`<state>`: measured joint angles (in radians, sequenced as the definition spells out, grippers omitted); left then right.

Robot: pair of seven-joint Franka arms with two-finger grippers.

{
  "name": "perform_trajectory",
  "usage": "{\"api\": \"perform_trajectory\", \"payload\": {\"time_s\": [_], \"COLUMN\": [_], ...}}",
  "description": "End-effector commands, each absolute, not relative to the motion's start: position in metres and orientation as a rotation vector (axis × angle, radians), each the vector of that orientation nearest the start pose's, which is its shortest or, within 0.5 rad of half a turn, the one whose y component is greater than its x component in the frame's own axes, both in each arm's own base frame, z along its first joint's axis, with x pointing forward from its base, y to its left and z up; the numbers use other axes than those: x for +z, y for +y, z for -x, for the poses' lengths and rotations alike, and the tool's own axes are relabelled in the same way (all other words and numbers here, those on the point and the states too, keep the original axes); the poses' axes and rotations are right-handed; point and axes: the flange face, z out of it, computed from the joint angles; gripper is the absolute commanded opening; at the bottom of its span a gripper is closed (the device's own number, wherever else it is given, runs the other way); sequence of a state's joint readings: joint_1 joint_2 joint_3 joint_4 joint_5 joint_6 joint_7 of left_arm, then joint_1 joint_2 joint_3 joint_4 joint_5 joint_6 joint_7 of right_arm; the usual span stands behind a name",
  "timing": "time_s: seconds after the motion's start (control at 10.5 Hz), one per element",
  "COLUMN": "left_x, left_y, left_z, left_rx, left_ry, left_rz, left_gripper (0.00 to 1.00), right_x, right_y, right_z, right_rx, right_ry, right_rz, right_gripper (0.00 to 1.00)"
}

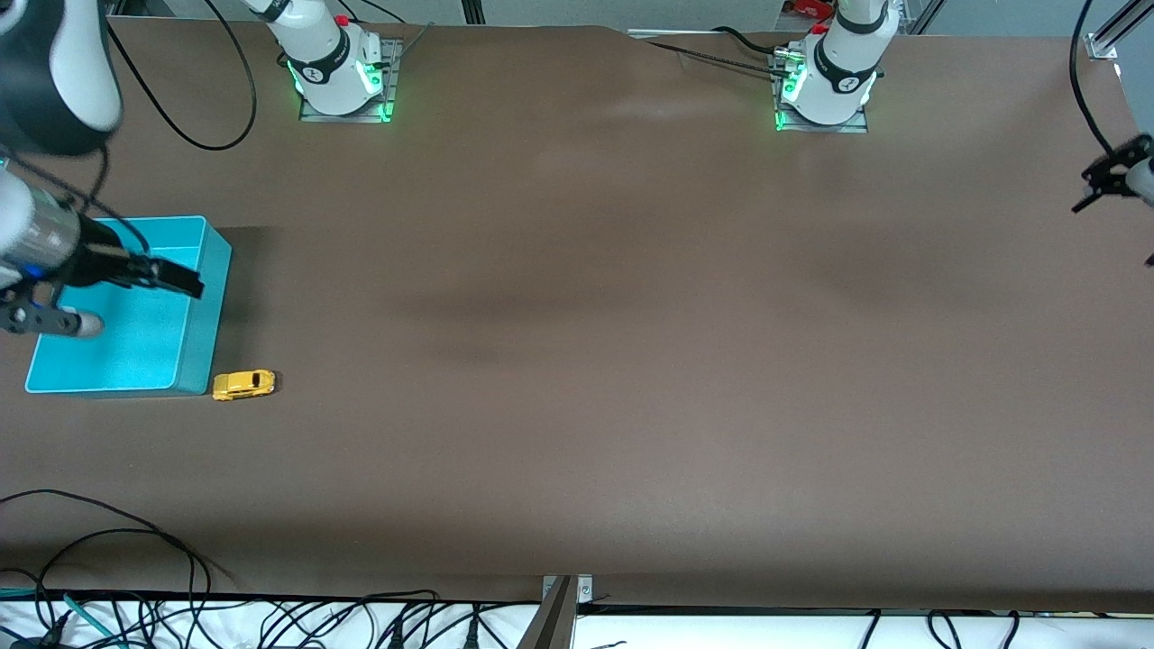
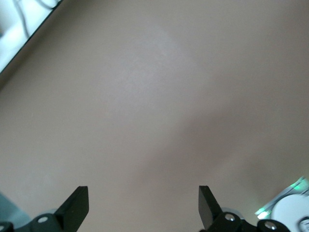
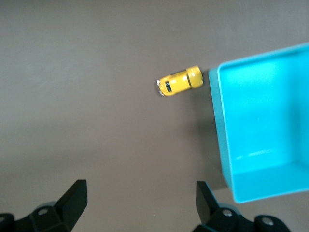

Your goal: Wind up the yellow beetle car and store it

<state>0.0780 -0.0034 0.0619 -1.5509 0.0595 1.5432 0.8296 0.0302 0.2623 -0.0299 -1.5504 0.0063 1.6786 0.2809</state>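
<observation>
Brown matting covered the whole table (image 1: 577, 361), with the two arm bases standing along its upper edge in the front view. At the right arm's end sat a teal bin (image 1: 194, 311), open-topped and empty. Beside that bin hung the right gripper (image 1: 185, 279), its fingers spread wide and pinching nothing. Just beside the bin's corner nearest the front camera, on the bare mat, lay the yellow car (image 1: 244, 385), resting on its wheels. Its long axis ran along the table's length, one end almost touching the bin wall. The right wrist view showed the same: the car (image 3: 179, 81) close by the bin (image 3: 222, 125), ahead of the gripper's open fingers (image 3: 75, 198) and off their centre line. Across a wide stretch of empty mat, at the left arm's end, the left gripper (image 1: 1104, 180) waited in the air, also spread wide and empty. By my judgement the right arm was far nearer; it would need to shift toward the front camera, then come down across the car's narrow width.
</observation>
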Motion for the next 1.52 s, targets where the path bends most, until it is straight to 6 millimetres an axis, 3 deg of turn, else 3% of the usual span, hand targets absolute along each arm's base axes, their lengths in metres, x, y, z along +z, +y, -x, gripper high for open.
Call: {"api": "perform_trajectory", "payload": {"time_s": [0.0, 0.19, 0.38, 0.57, 0.76, 0.86, 1.05, 1.24, 1.43], "left_x": [0.664, 0.681, 0.687, 0.691, 0.678, 0.671, 0.658, 0.648, 0.647], "left_y": [0.078, 0.051, 0.021, 0.014, -0.006, -0.007, 0.01, 0.009, 0.008], "left_z": [-0.537, -0.528, -0.523, -0.519, -0.528, -0.533, -0.538, -0.531, -0.531], "left_rx": [0.091, 0.129, 0.153, 0.148, 0.112, 0.071, 0.015, 0.027, 0.03], "left_ry": [0.664, 0.411, 0.129, 0.014, 0.063, 0.04, -0.022, -0.025, -0.02], "left_rz": [3.009, 3.102, 3.211, 3.213, 3.208, 3.211, 3.207, 3.215, 3.211], "left_gripper": [1.0, 1.0, 1.0, 1.0, 1.0, 1.0, 1.0, 1.0, 1.0], "right_x": [0.436, 0.397, 0.349, 0.309, 0.27, 0.256, 0.239, 0.218, 0.211], "right_y": [-0.011, -0.019, -0.044, -0.062, -0.08, -0.085, -0.086, -0.083, -0.082], "right_z": [-0.646, -0.656, -0.664, -0.666, -0.668, -0.671, -0.673, -0.676, -0.675], "right_rx": [0.286, 0.295, 0.306, 0.226, 0.147, 0.112, 0.086, 0.061, 0.068], "right_ry": [0.846, 1.19, 1.537, 1.783, 1.918, 1.97, 2.008, 2.044, 2.05], "right_rz": [3.057, 2.969, 2.834, 2.7, 2.611, 2.571, 2.539, 2.506, 2.507], "right_gripper": [1.0, 1.0, 1.0, 1.0, 1.0, 1.0, 1.0, 1.0, 1.0]}}
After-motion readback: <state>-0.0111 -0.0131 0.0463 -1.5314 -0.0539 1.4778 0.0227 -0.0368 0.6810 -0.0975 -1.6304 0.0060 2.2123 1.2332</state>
